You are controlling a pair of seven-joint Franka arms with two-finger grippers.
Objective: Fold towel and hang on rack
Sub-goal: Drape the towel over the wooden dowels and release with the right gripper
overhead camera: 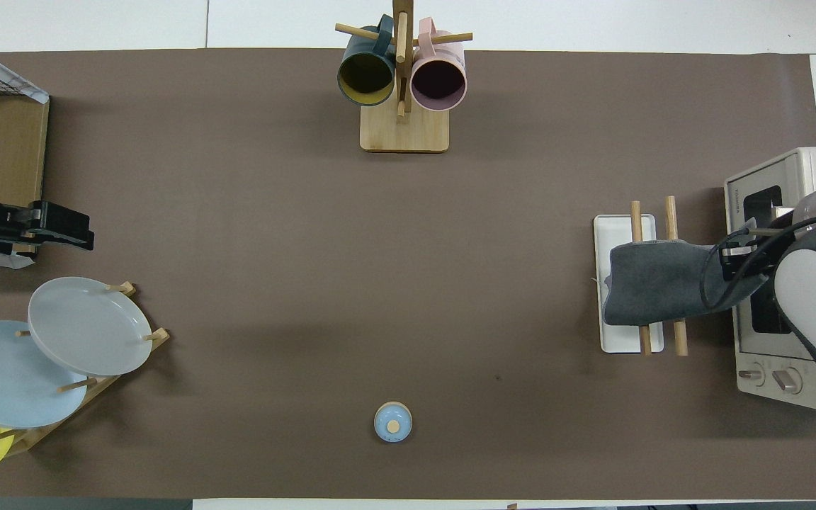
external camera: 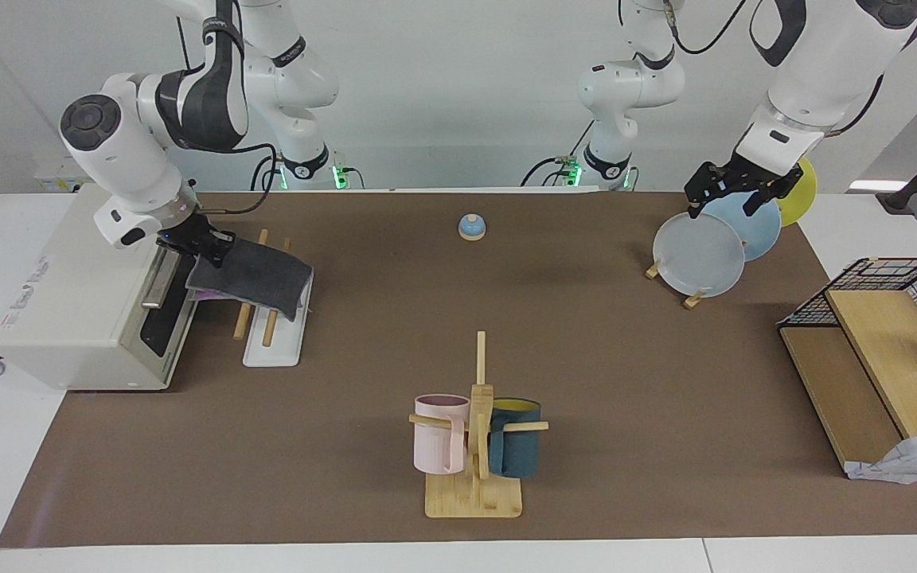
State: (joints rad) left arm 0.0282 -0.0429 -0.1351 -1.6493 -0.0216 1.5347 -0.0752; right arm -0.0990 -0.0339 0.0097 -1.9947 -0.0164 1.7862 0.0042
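- Grey cloth is what draws my eye: the towel (external camera: 251, 274), folded dark face out with a sliver of purple at its lower edge, lies draped over the two wooden rods of the rack (external camera: 271, 334), at the right arm's end of the surface and just beside a white toaster oven (external camera: 76, 310).
- The right end effector (external camera: 208, 247) is clamped on the towel's edge nearest the oven, fingertips together on the fabric.
- It looks a thin, limp, light thing; I would expect it to sag and slide off smooth rods if tugged sideways, so a pinch at the folded edge, as here, seems the sound hold.
- The left end effector (external camera: 733, 187) waits with its fingers apart over the plate stand (external camera: 697, 255), holding nothing.
- A small blue bell (external camera: 471, 228) sits close to the robots.
- Farthest from the robots stands the mug stand (external camera: 474, 446) with two mugs.
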